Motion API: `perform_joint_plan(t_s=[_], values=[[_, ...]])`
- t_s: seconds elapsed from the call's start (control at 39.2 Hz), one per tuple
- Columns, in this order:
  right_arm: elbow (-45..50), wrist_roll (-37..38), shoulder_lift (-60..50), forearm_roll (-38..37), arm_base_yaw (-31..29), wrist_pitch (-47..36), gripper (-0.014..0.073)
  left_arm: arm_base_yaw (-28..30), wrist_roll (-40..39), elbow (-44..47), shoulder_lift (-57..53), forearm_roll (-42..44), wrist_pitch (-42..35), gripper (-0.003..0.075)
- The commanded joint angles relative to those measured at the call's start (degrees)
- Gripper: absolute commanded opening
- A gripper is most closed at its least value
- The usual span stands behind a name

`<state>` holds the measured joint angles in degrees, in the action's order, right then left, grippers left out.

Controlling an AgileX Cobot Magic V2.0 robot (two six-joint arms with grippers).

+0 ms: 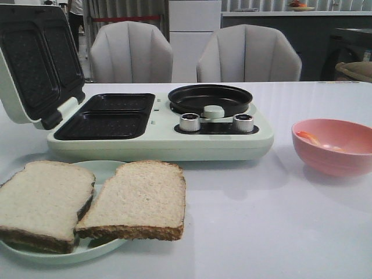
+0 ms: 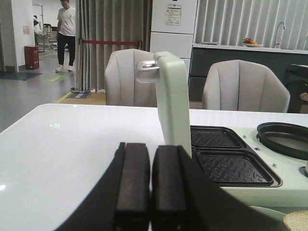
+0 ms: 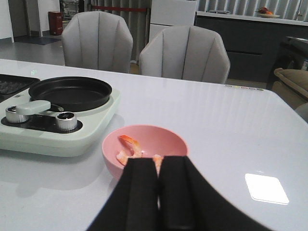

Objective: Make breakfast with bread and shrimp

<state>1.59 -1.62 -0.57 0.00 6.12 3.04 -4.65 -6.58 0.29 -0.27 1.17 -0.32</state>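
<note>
- Bread [image 1: 87, 200]: two square slices, pale tan crumb with dark brown crust, lying side by side on a pale green plate [image 1: 99, 170] at the near left of the table [image 1: 261, 232]. The right slice overhangs the plate rim on its right side; the two slices touch along their inner edges. A corner of one slice also shows in the left wrist view.
- Shrimp [image 3: 129, 147]: small curled orange-and-white pieces lying inside a pink bowl [image 1: 334, 146] at the right of the table, well apart from the bread. The exact count cannot be told.
- Breakfast maker [image 1: 163, 131]: pale green appliance set between plate and bowl, just behind the plate. Its left section holds two dark ridged sandwich trays [image 1: 107, 116], both bare; the hinged lid [image 1: 38, 58] stands raised at the far left, showing two matching dark plates on its inner face.
- Round black pan [image 1: 209, 97]: seated on the right section of the appliance, with a pale green handle [image 1: 212, 110] pointing forward.
- Two silver knobs [image 1: 190, 122]: on the dark panel in front of the pan, one either side of the handle.
- Left claw [image 2: 150, 192]: black fingers nearly together with only a thin gap, holding nothing, above the table beside the raised lid.
- Right claw [image 3: 159, 192]: black fingers nearly together, holding nothing, just on the near side of the pink bowl.
- Two grey upholstered chairs [image 1: 131, 52]: behind the table's far edge.
</note>
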Motion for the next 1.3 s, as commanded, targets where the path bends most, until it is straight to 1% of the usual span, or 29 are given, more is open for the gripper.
perform_joint_plan(t_s=[0.0,0.74,0.82,1.02,1.07,1.12,1.17,1.28], values=[[-1.1,-0.1,-1.2,-0.8,-0.3,-4.9,0.0164,-0.1,-0.2,1.3,-0.9,-0.3,-4.8,0.0114],[-1.1,-0.1,-1.2,-0.8,-0.3,-4.9,0.0164,-0.1,-0.2,1.3,-0.9,-0.3,-5.1,0.0113],[-1.1,-0.1,-1.2,-0.8,-0.3,-4.9,0.0164,-0.1,-0.2,1.3,-0.9,-0.3,-7.9,0.0113],[-1.1,-0.1,-1.2,-0.8,-0.3,-4.9,0.0164,-0.1,-0.2,0.8,-0.9,-0.3,-21.8,0.0114],[-1.1,-0.1,-1.2,-0.8,-0.3,-4.9,0.0164,-0.1,-0.2,-0.6,-0.9,-0.3,-23.0,0.0113],[-1.1,-0.1,-1.2,-0.8,-0.3,-4.9,0.0164,-0.1,-0.2,-2.7,-0.7,-0.3,-21.9,0.0114],[-1.1,-0.1,-1.2,-0.8,-0.3,-4.9,0.0164,-0.1,-0.2,-5.3,-0.1,-0.2,-19.1,0.0114],[-1.1,-0.1,-1.2,-0.8,-0.3,-4.9,0.0164,-0.1,-0.2,-11.7,2.7,0.0,-11.3,0.0114]])
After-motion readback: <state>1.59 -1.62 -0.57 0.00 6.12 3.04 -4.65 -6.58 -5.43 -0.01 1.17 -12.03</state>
